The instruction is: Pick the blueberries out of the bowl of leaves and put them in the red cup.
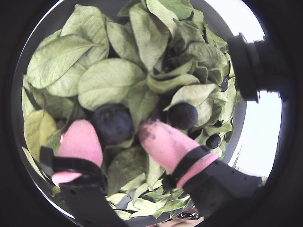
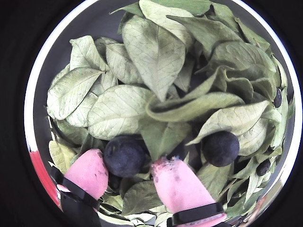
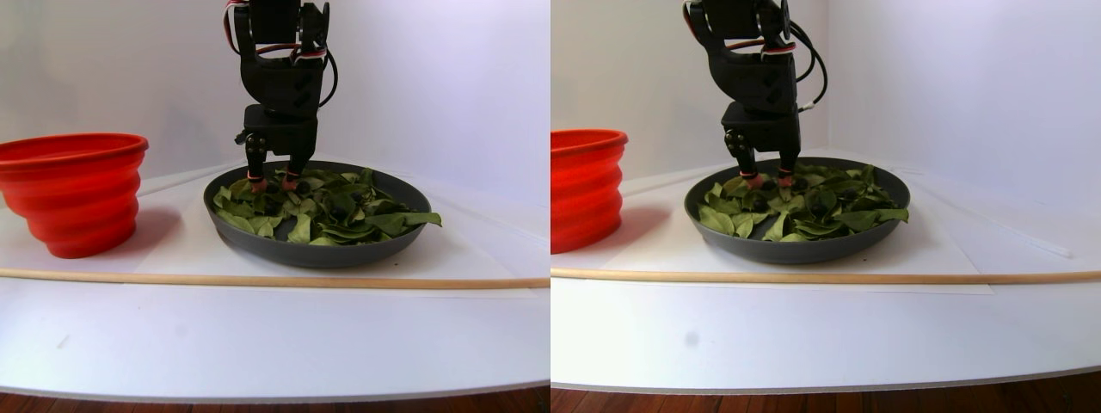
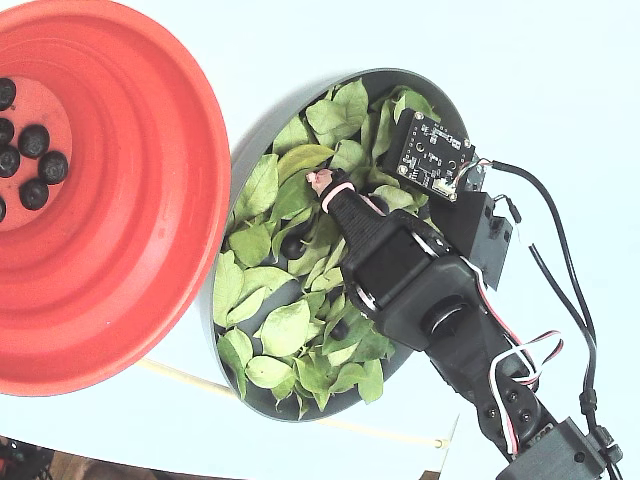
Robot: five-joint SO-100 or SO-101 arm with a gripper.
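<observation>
Counter (image 3: 258,335): one white surface is seen; a single thin wooden rod (image 3: 258,280) lies across it in front of the bowl.
Red cup (image 4: 150,200): one, set just beside the bowl; only the fixed view shows its inside, where seven berries (image 4: 34,141) are counted, about four cut by the frame edge.
Bowl (image 4: 250,130): one dark grey bowl, filled with many green leaves (image 2: 151,52).
End effector (image 2: 128,172): lowered into the bowl, its two pink fingertips (image 1: 161,139) parted with one blueberry (image 2: 124,155) between them; contact cannot be told.
Blueberries in bowl: about four are seen in a wrist view, one (image 1: 182,115) just beside the right fingertip.
</observation>
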